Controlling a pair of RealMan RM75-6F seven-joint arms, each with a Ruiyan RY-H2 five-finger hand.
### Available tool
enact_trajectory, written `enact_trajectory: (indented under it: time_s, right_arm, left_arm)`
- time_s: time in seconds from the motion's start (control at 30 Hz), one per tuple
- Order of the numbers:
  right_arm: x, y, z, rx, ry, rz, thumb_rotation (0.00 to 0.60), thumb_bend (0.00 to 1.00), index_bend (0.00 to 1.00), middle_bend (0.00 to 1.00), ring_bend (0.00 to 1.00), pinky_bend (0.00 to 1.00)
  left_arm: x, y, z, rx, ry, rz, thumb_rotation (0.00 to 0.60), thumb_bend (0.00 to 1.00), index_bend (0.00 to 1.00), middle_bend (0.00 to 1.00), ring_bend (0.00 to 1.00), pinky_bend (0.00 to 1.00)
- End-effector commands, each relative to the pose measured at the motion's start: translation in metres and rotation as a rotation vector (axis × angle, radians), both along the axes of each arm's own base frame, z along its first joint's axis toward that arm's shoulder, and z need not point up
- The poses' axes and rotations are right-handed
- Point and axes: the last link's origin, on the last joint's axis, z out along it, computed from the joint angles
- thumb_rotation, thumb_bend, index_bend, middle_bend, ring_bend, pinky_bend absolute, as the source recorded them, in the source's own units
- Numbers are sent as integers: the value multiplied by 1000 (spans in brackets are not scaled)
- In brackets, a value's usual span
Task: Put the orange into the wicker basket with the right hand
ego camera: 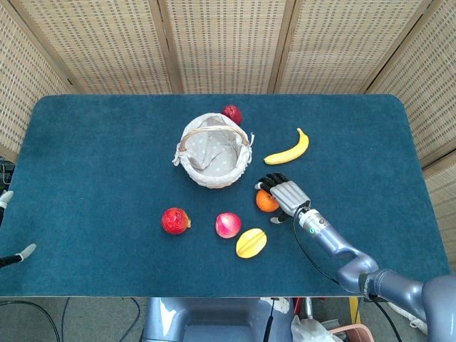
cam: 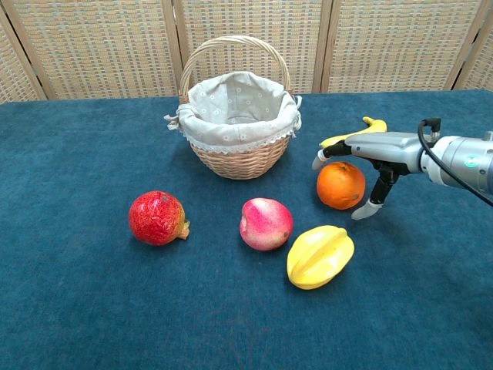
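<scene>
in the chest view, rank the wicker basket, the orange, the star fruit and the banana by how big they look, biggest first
1. wicker basket, clearly the largest.
2. star fruit.
3. orange.
The star fruit sits nearer the camera, so its lead over the orange is unsure.
The banana cannot be ranked: the right hand covers most of it.
</scene>
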Motion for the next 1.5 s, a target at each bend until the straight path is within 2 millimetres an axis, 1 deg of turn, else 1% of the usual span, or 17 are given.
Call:
enact_trajectory:
  time_s: [0.03, 0.1, 0.2, 0.23, 0.37, 0.47, 0.53, 0.57, 0.63, 0.77, 0.93, 1.07, 1.27, 1.33, 1.4, 1.43, 1.5]
  right_arm:
    - [2, -5, -4, -41, 7, 2, 600, 200, 314, 276, 175, 277]
    - [3, -5, -2, -73, -16, 11, 600, 284, 408, 392, 300, 436]
    - [4, -2, 7, -97, -42, 32, 600, 382, 471, 461, 362, 528]
    - [5, -1, 10, -100, -50, 36, 600, 397, 479, 466, 365, 535]
    - [16, 13, 43, -121, -145, 74, 600, 419, 494, 482, 369, 543]
    - [26, 17, 63, -137, -184, 103, 600, 422, 494, 487, 371, 543]
    - [36, 14, 74, -150, -204, 118, 600, 422, 494, 488, 371, 543]
    - [51, 7, 82, -169, -238, 128, 600, 422, 493, 488, 371, 543]
    - [66, -1, 85, -167, -273, 121, 600, 422, 493, 491, 371, 543]
    - [96, -17, 80, -162, -304, 113, 600, 423, 495, 495, 371, 544]
    - [128, -40, 61, -162, -310, 78, 600, 423, 497, 496, 371, 544]
    - [145, -54, 42, -152, -321, 25, 600, 424, 503, 502, 371, 544]
    - [158, -61, 23, -140, -308, -6, 600, 421, 508, 505, 371, 539]
    - [158, -62, 16, -99, -294, -33, 600, 286, 504, 482, 353, 481]
    - [158, -63, 14, -73, -281, -51, 600, 48, 431, 359, 229, 339]
    - [158, -63, 13, -66, -277, -58, 600, 11, 393, 307, 165, 291]
    - [159, -63, 13, -69, -268, -61, 600, 0, 309, 195, 27, 200]
  left_arm:
    - [0, 0, 0, -2, 0, 0, 600, 0, 0, 0, 0, 0]
    - [0, 1, 0, -3, -1, 0, 600, 0, 0, 0, 0, 0]
    - [0, 1, 0, -6, -1, 2, 600, 0, 0, 0, 0, 0]
    - [0, 1, 0, -7, -2, 3, 600, 0, 0, 0, 0, 0]
    - [-1, 0, 0, -8, -9, 8, 600, 0, 0, 0, 0, 0]
    - [-2, 1, 0, -11, -7, 11, 600, 0, 0, 0, 0, 0]
    - [-3, 2, 0, -14, -7, 13, 600, 0, 0, 0, 0, 0]
    - [-3, 3, 0, -12, -8, 16, 600, 0, 0, 0, 0, 0]
    - [-3, 4, 1, -9, -10, 17, 600, 0, 0, 0, 0, 0]
    - [-5, 6, 3, -4, -13, 25, 600, 0, 0, 0, 0, 0]
    - [-7, 9, 3, -1, -10, 37, 600, 0, 0, 0, 0, 0]
    - [-9, 12, 2, -1, -8, 53, 600, 0, 0, 0, 0, 0]
    - [-11, 16, 0, -5, -3, 72, 600, 0, 0, 0, 0, 0]
    - [-11, 18, 0, -7, -2, 76, 600, 0, 0, 0, 0, 0]
    - [-12, 18, 0, -6, -2, 78, 600, 0, 0, 0, 0, 0]
    - [-12, 19, 0, -5, -2, 79, 600, 0, 0, 0, 0, 0]
    - [-12, 19, 0, -6, -2, 83, 600, 0, 0, 0, 0, 0]
